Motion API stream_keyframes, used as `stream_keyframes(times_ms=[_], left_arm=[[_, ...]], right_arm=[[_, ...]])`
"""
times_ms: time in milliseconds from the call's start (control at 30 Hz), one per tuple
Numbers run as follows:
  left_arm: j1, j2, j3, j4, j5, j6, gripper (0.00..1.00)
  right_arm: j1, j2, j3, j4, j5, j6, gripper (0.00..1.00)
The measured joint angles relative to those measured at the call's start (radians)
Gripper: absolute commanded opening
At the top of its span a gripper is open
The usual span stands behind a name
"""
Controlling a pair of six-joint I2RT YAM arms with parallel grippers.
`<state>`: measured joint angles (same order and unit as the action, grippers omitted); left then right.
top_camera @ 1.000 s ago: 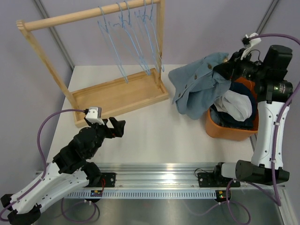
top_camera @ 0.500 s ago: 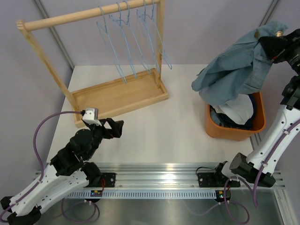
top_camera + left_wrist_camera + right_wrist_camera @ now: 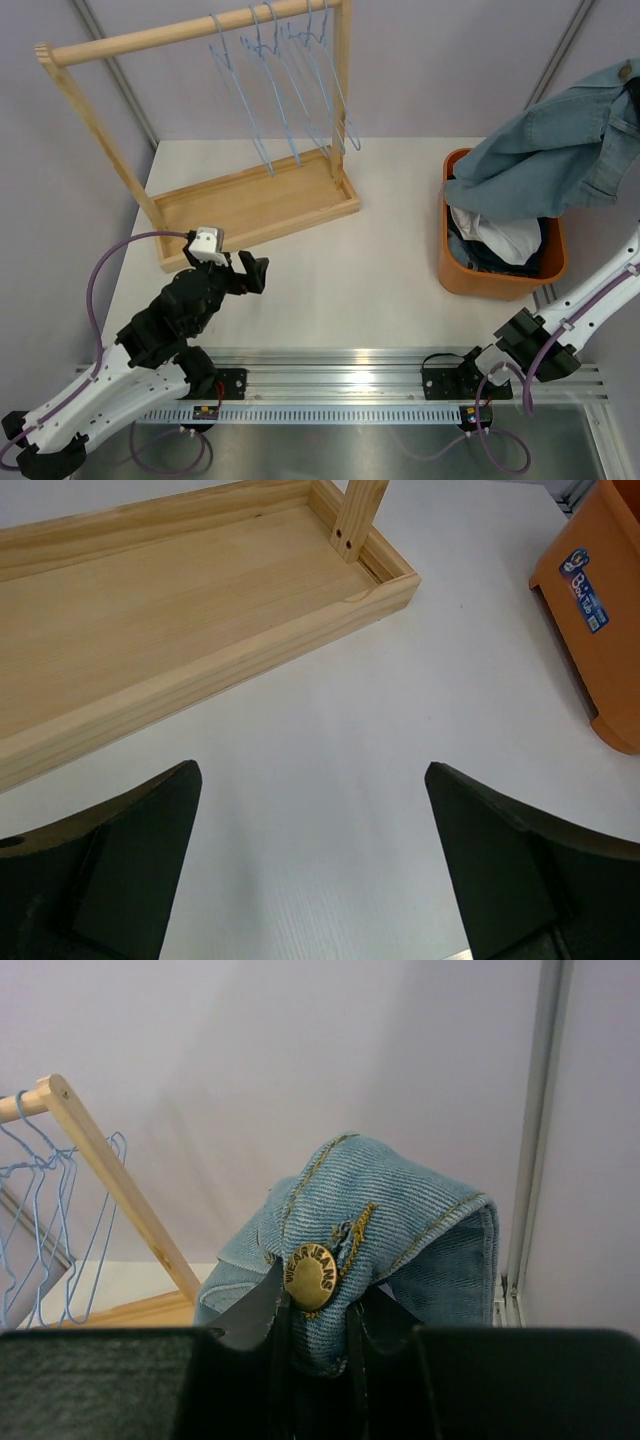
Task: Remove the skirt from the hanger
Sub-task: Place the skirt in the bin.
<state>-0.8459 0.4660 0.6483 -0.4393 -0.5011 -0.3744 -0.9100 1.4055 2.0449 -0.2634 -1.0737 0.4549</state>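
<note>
Skirt (image 3: 550, 150), blue denim: hangs bunched at the right edge of the top view, lifted above the orange basket (image 3: 478, 285). Its lower folds overlap the basket's far rim in that view; whether they touch cannot be told. It is well apart from the blue wire hangers (image 3: 290, 90), which hang on the rail of the wooden rack (image 3: 250, 205) at the far left of the table (image 3: 360, 270).

Right wrist view: right gripper (image 3: 315, 1310) pinches the denim at a brass button (image 3: 312, 1278), jaws drawn in onto the cloth, fabric folded over the fingertips.

The basket holds other garments (image 3: 500, 235), white and dark blue.

Left gripper (image 3: 245, 272) sits well above the table near the rack's tray, jaws spread wide, only table surface between them.
</note>
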Motion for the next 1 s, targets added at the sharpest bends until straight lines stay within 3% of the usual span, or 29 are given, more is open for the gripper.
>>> stream_keyframes(times_ms=[200,333,700,1000], left_arm=[[0.000,0.029,0.005,0.003,0.002,0.031,0.99],[0.000,0.029,0.008,0.011,0.002,0.045,0.99],[0.000,0.062,0.030,0.027,0.016,0.088,0.99],[0.000,0.030,0.031,0.029,0.024,0.082,0.99]], right_arm=[[-0.043,0.021,0.034,0.016,-0.003,0.010,0.00],[-0.018,-0.003,-0.042,0.027,-0.007,-0.036,0.00],[0.302,0.002,-0.522,-0.215,0.211,-0.413,0.01],[0.430,0.336,-0.562,-0.426,0.406,-0.689,0.05]])
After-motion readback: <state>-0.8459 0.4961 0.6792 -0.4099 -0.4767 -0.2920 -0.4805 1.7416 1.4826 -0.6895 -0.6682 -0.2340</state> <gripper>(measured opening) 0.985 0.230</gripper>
